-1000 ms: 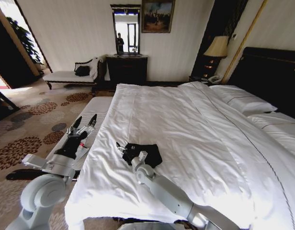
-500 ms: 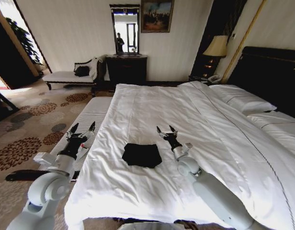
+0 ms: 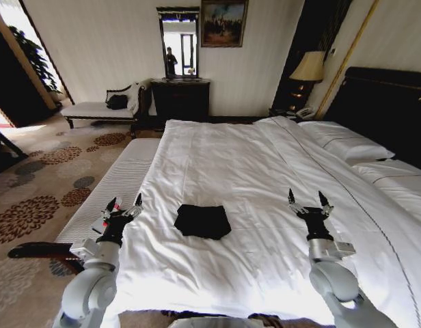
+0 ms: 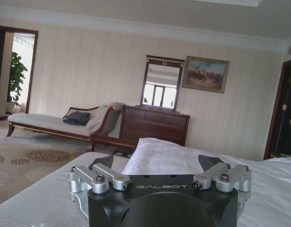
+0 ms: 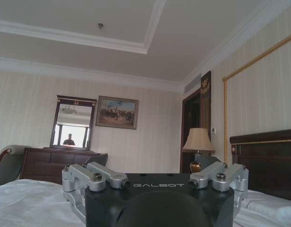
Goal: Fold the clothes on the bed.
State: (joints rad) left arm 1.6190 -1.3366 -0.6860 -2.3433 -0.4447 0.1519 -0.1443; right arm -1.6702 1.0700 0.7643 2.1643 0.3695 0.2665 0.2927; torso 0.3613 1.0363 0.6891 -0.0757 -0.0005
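Lying in the lower middle of the head view, the black T-shirt (image 3: 202, 221) is a small folded packet on the white bed (image 3: 265, 171), near its foot edge. We see nothing touching it. To its left, at the bed's edge, the left hand (image 3: 124, 202) points forward with its fingers spread open and empty. To its right, well apart, the right hand (image 3: 306, 200) also points forward above the sheet, fingers open, holding nothing. A striped bench (image 3: 104, 195) lies along the left side.
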